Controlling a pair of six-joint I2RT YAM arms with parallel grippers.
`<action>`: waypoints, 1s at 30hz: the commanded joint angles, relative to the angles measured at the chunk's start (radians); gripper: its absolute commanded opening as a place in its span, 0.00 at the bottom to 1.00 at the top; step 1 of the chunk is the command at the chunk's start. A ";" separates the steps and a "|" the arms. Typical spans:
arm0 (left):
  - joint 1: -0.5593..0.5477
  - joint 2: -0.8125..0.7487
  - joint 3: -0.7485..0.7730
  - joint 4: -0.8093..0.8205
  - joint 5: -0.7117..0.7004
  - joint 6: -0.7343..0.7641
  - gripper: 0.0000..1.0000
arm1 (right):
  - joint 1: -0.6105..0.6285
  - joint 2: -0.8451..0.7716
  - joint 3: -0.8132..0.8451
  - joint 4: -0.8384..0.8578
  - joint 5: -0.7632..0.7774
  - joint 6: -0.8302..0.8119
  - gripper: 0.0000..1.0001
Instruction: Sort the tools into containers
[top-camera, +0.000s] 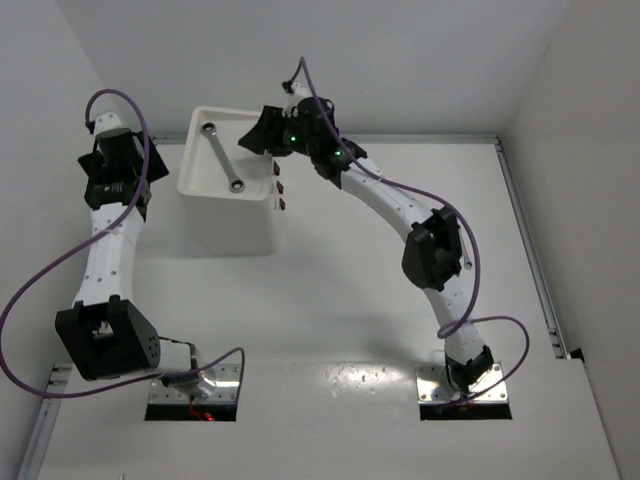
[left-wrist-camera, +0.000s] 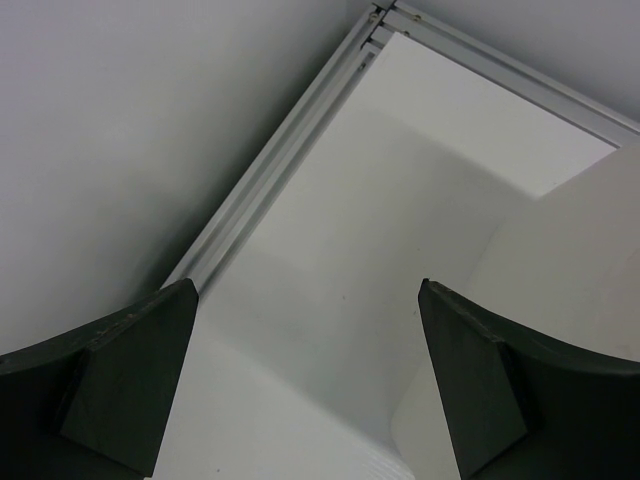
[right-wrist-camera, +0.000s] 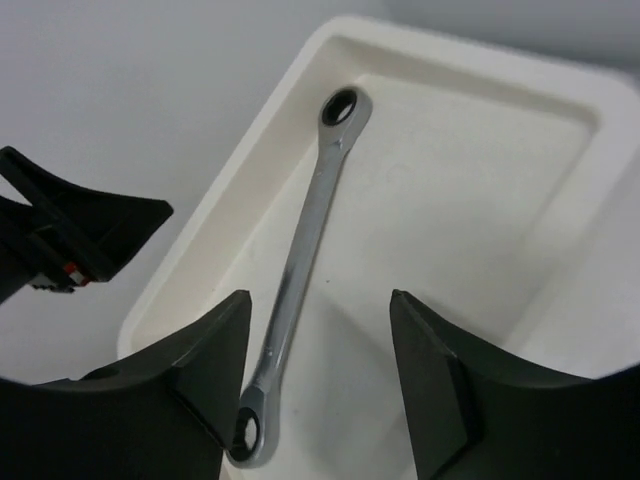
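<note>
One silver wrench (right-wrist-camera: 300, 255) lies loose in the shallow top tray (right-wrist-camera: 480, 75) of the white drawer unit (top-camera: 235, 215); the overhead view shows this wrench (top-camera: 222, 155) lying diagonally. My right gripper (right-wrist-camera: 320, 296) hovers open just above the tray, the wrench's near ring end beside its left finger (right-wrist-camera: 215, 360) and nothing between the jaws. From above, the right gripper (top-camera: 255, 138) sits over the tray's back right corner. My left gripper (left-wrist-camera: 307, 285) is open and empty, left of the unit (left-wrist-camera: 580, 260), over bare table. Another thin silver tool shows partly behind the right arm, on the table's right side.
Three dark-red knobs (top-camera: 281, 186) stick out of the unit's right face. The left arm's black wrist (right-wrist-camera: 70, 240) shows beyond the tray's left rim. A metal rail (left-wrist-camera: 270, 190) runs along the table's edge by the wall. Walls close in at the back and both sides.
</note>
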 joint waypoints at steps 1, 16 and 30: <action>0.012 -0.012 0.013 0.036 0.035 0.003 1.00 | -0.025 -0.209 -0.051 0.086 0.141 -0.246 0.59; -0.031 0.059 0.061 0.130 0.049 0.115 1.00 | -0.597 -0.382 -0.292 -0.980 0.254 -1.006 0.51; -0.040 0.091 0.068 0.130 0.049 0.124 1.00 | -0.791 -0.322 -0.545 -1.136 0.384 -1.049 0.59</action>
